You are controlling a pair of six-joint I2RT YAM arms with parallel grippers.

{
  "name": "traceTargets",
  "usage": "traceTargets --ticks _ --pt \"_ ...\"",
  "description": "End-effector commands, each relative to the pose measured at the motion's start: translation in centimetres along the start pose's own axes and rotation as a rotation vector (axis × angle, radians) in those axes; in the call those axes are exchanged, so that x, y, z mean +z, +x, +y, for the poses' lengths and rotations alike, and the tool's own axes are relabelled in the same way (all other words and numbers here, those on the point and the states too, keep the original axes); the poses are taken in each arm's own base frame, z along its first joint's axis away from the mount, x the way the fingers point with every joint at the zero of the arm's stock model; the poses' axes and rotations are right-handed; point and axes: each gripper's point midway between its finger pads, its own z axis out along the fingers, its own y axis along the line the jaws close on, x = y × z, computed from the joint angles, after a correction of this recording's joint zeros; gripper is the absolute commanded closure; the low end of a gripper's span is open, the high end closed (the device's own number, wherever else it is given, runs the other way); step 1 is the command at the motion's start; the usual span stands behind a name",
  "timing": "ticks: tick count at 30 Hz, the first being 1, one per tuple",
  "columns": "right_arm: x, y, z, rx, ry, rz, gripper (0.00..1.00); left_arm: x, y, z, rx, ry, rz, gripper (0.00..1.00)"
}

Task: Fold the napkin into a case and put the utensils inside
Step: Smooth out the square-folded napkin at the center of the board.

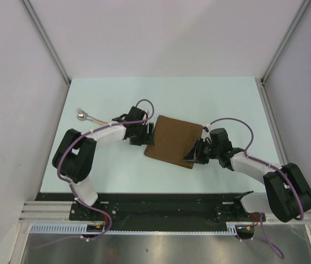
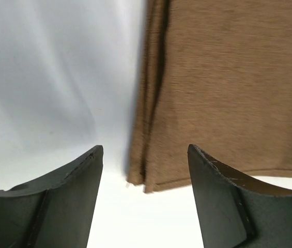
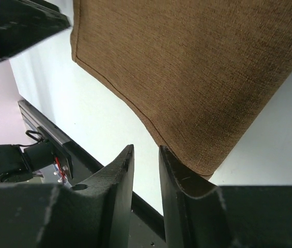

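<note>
Right hand (image 3: 146, 150) beside hemmed corner of woven brown napkin (image 3: 202, 67)

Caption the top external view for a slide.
Both arms flank the brown napkin: left gripper at its left edge, right gripper at its near-right corner, utensils lying beyond the left arm.

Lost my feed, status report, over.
Left gripper open at napkin folded edge. Right gripper nearly closed at its corner, grip unclear. Cutlery lies off left, nothing blocking.
</note>
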Motion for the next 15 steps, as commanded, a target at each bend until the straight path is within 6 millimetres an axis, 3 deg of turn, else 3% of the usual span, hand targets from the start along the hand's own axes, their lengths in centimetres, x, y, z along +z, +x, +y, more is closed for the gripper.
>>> traceTargets --ticks 1,6,8,9,12,15 --pt "-0.9 -1.3 0.7 -0.020 -0.027 -0.047 0.71 1.1 0.8 1.0 0.042 -0.016 0.067 0.30" --pt "-0.3 0.0 -0.5 0.012 -0.020 -0.028 0.72 2.4 2.5 2.2 0.024 -0.031 0.111 0.41" --pt "0.1 0.2 -1.3 0.023 -0.005 -0.022 0.74 2.8 2.8 2.3 0.015 -0.033 0.120 0.51" --pt "0.5 1.0 -2.4 0.036 0.012 -0.010 0.75 3.1 3.1 2.7 0.015 -0.049 0.136 0.63" --pt "0.8 1.4 -3.6 0.051 0.043 0.000 0.78 3.2 3.3 2.7 0.007 -0.038 0.140 0.78" --pt "0.8 0.7 -2.7 0.039 0.019 -0.017 0.79 3.1 2.8 2.6 0.011 -0.041 0.127 0.87"
